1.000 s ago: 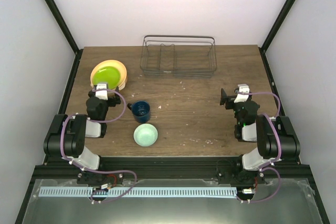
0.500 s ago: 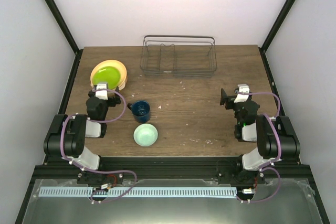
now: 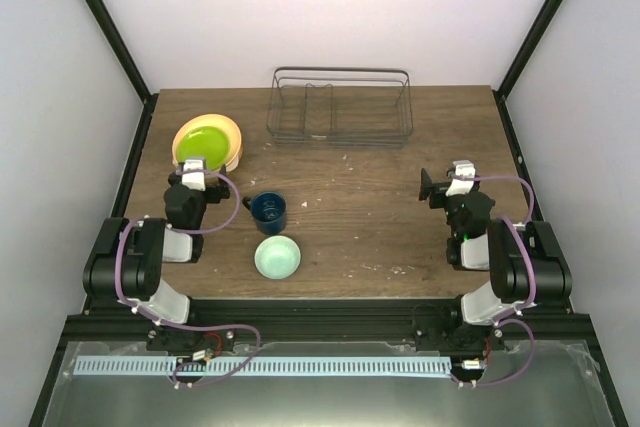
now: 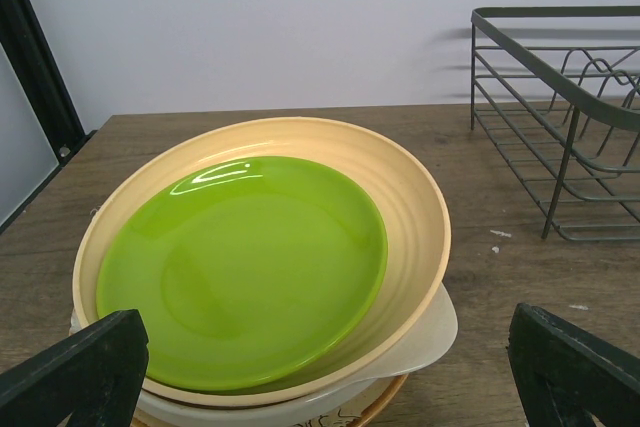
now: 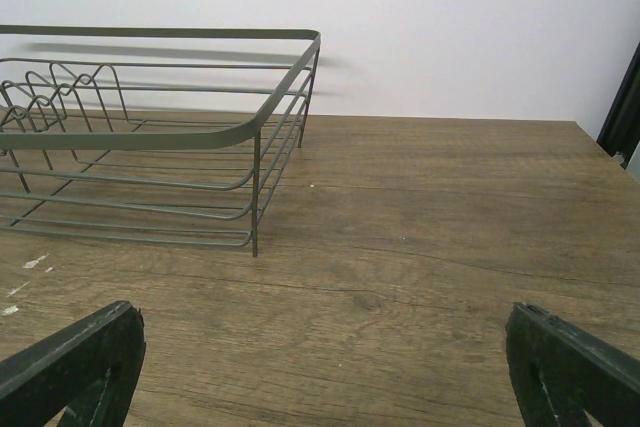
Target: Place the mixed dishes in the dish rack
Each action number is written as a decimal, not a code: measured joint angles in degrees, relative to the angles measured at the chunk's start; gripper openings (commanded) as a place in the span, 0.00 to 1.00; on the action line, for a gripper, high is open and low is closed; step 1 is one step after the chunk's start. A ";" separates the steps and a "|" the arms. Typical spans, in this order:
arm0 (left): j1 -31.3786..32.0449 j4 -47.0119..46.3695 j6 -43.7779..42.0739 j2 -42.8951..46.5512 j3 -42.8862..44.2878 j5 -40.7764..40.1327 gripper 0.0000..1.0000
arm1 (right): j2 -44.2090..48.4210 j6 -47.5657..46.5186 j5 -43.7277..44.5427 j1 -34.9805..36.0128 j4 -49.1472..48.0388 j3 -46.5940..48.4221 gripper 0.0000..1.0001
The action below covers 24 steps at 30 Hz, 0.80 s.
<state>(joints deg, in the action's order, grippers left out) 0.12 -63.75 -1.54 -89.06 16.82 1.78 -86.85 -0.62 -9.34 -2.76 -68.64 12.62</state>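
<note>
Far across the table point(image 3: 400, 227), dish rack point(image 3: 340, 107) long axis left-right, left and right jaws spread wide, empty

I find no readable text, label or number anywhere (dark marks on the cream plate point(image 4: 428, 329) are illegible).

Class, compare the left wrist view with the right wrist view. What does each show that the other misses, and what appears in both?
Only the left wrist view shows the stacked plates: the lime-green plate nested in the peach-orange plate, with a cream plate edge showing beneath.

Only the right wrist view shows the right end of the dish rack, with bare wood beside it.

Both show part of the empty rack, the wooden table, the white wall, and that arm's own jaws spread wide.
</note>
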 measured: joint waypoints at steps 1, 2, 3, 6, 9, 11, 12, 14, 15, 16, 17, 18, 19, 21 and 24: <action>0.00 0.00 0.00 0.00 0.00 0.02 1.00 | 0.00 0.00 0.00 0.00 0.00 0.00 1.00; 0.00 0.00 0.00 0.00 0.00 0.02 1.00 | 0.00 0.00 0.00 0.02 0.00 0.00 1.00; 0.00 0.02 0.00 0.00 0.00 0.04 1.00 | 0.00 0.00 0.00 0.00 0.00 0.00 1.00; -0.15 0.02 0.00 0.00 0.00 0.24 1.00 | 0.00 0.00 0.00 0.00 0.00 0.00 1.00; -0.15 0.74 0.26 0.33 0.09 -0.57 1.00 | 0.00 0.00 -0.02 0.02 0.00 0.00 1.00; -0.15 2.99 0.92 1.97 0.33 -2.23 1.00 | 0.00 0.00 0.00 0.02 0.00 0.00 1.00; -0.17 4.33 1.40 3.48 0.44 -3.52 1.00 | 0.00 0.00 0.00 0.02 -0.02 0.00 1.00; -0.20 6.03 2.08 6.80 0.44 -5.97 1.00 | 0.07 -0.02 -0.02 0.02 0.57 0.31 1.00; -0.20 6.86 2.51 8.66 0.44 -7.41 0.99 | 0.20 -0.02 0.09 0.09 1.75 0.94 1.00; -0.15 8.04 2.71 10.86 0.44 -8.94 0.98 | 0.70 0.02 0.61 0.28 4.26 2.25 1.00; 0.00 9.03 2.73 12.63 0.46 -10.16 0.98 | 1.33 0.04 1.07 0.44 6.27 3.52 1.00; 0.35 10.88 2.54 14.97 0.57 -11.54 0.98 | 2.38 0.24 1.84 0.70 9.44 5.18 1.00; 0.76 12.39 2.21 16.96 0.68 -12.31 0.98 | 3.58 0.46 2.60 0.94 12.17 6.97 0.99; 1.81 18.01 1.27 22.12 1.81 -13.46 0.98 | 6.36 0.96 4.55 1.75 17.16 9.79 1.00; 2.58 27.61 1.05 28.41 7.15 -13.53 0.98 | 10.95 2.03 8.81 4.28 26.05 14.16 1.00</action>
<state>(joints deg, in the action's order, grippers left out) 2.70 -36.14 -0.49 -60.64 23.97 -11.75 -75.90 1.41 -0.54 1.52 -42.59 26.79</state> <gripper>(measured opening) 0.982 0.997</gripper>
